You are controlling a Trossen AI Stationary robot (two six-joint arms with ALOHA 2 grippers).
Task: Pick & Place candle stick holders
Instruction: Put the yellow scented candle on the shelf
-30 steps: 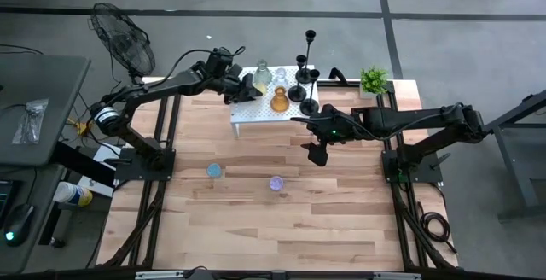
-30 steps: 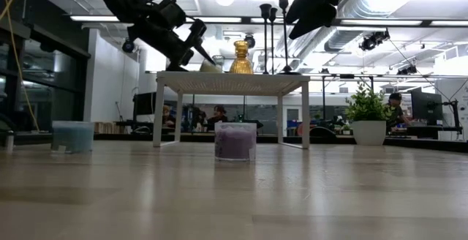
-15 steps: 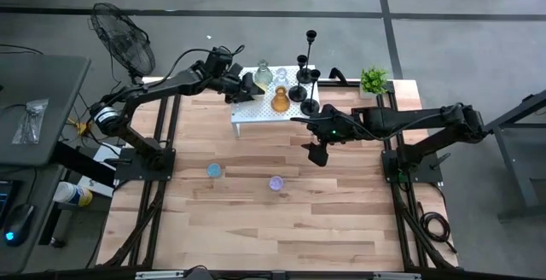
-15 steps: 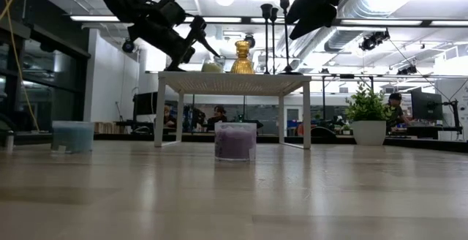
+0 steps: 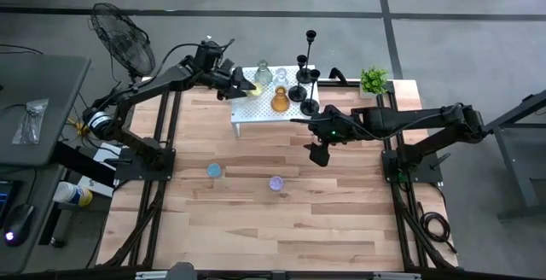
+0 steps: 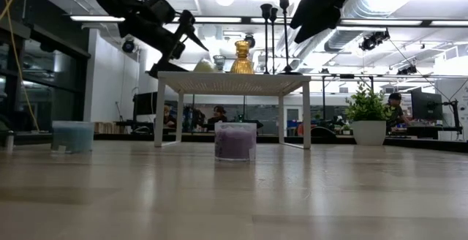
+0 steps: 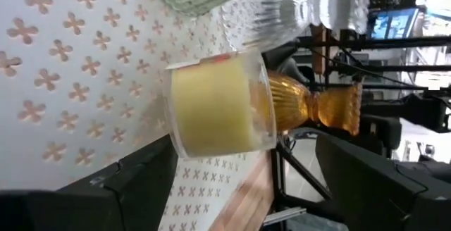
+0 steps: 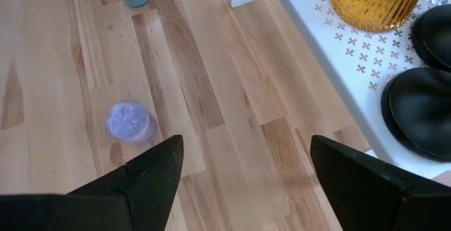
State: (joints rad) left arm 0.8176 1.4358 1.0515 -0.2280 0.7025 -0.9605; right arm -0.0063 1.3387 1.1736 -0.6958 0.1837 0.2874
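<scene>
A yellow glass holder [image 7: 215,104] stands on its base on the small white perforated stand [image 5: 256,109] at the table's far side. My left gripper [image 5: 234,83] is open just left of it, with its fingers apart on either side and touching nothing. An amber holder [image 5: 279,101], clear glass holders [image 5: 263,73] and three slim black candlesticks [image 5: 305,67] also stand there. A blue holder [image 5: 213,170] and a purple holder [image 5: 275,182] sit on the wooden table. My right gripper [image 5: 316,153] hangs open above the table, right of the stand.
A potted plant [image 5: 374,80] stands at the far right corner and a fan [image 5: 124,37] is beyond the far left corner. In the right wrist view, the black candlestick bases [image 8: 423,108] sit close to the stand's edge. Bare wood lies toward the near edge.
My left gripper has opened and let go of the yellow holder, which stays upright on the white stand. It has then drawn back toward the table's far left and risen a little.
</scene>
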